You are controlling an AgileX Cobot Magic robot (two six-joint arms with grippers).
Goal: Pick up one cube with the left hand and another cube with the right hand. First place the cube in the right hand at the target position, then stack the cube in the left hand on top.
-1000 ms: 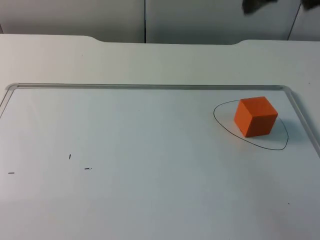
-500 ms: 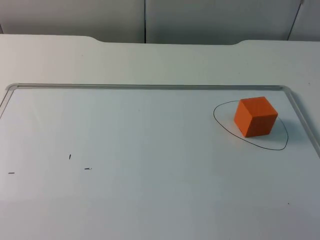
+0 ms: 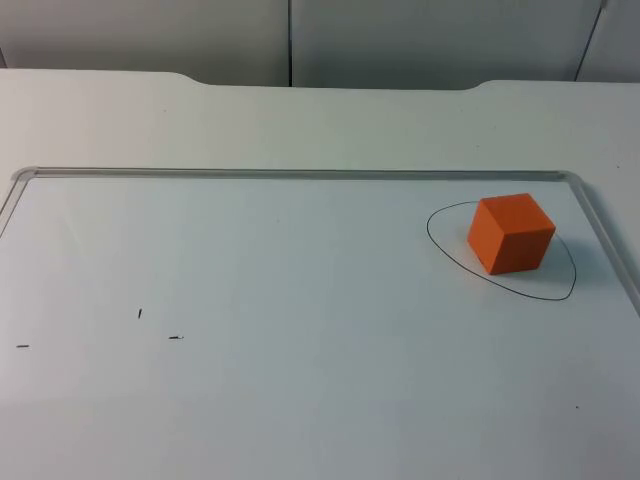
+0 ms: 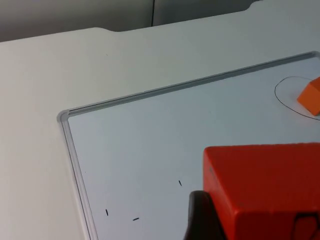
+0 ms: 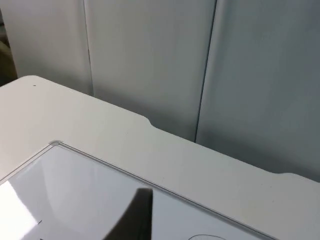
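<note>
One orange cube (image 3: 511,233) rests on the whiteboard (image 3: 300,300) at the right, inside a black hand-drawn oval (image 3: 560,296). The left wrist view catches that cube (image 4: 311,96) far off, with the oval (image 4: 285,97) around it. A second, red cube (image 4: 260,175) is close to the left wrist camera, and my left gripper (image 4: 265,222) is shut on it, held above the board; a black fingertip (image 4: 202,220) presses its side. My right gripper (image 5: 140,220) hangs high over the board's far edge, facing the grey wall.
The whiteboard's metal frame (image 3: 300,173) runs along the far side and both ends. A few small black pen marks (image 3: 140,313) dot the left of the board. The white table (image 3: 300,120) ends at the grey partition wall (image 3: 290,40).
A dark part of the right arm at the upper right edge of the top view one second ago has withdrawn out of the picture. The cube in the oval has not moved.
</note>
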